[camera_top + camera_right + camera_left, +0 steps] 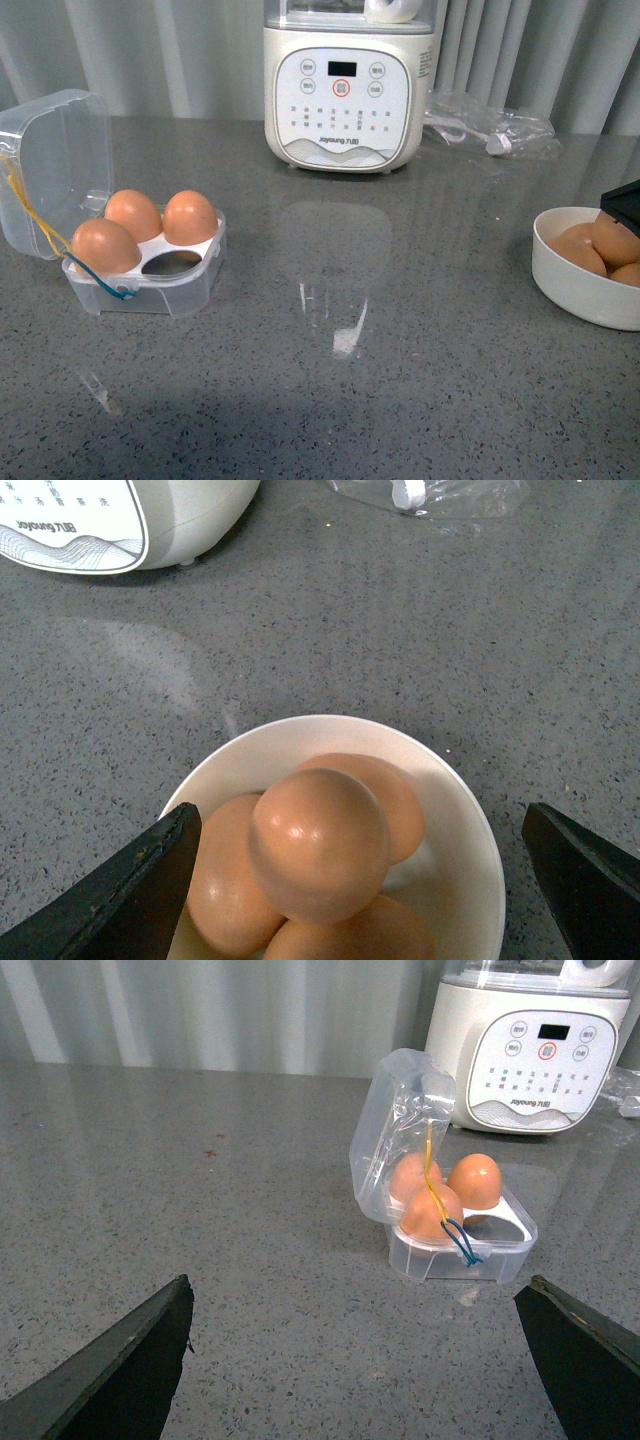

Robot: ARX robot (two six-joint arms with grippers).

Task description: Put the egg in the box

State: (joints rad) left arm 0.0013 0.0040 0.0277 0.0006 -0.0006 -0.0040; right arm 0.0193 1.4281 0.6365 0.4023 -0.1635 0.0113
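The box (150,288) is clear, glossy plastic; the egg (320,845) smooth (faint sheen); the bowl (468,875) glossy white; the table (400,350) polished, speckled grey.

The scene is looking like a home kitchen, or a corner set up to pass for one. A grey speckled stone desk (400,380) is carrying a cream cooking appliance (345,95) with a touch panel of buttons and a small display, standing well beyond both pairs of fingers. A white bowl (465,860) of brown eggs (320,845) is sitting between the right fingers (110,900), and a clear egg box (495,1252) is lying ahead of the left fingers (120,1370). Pale pleated curtains (150,60) are hanging behind the desk.
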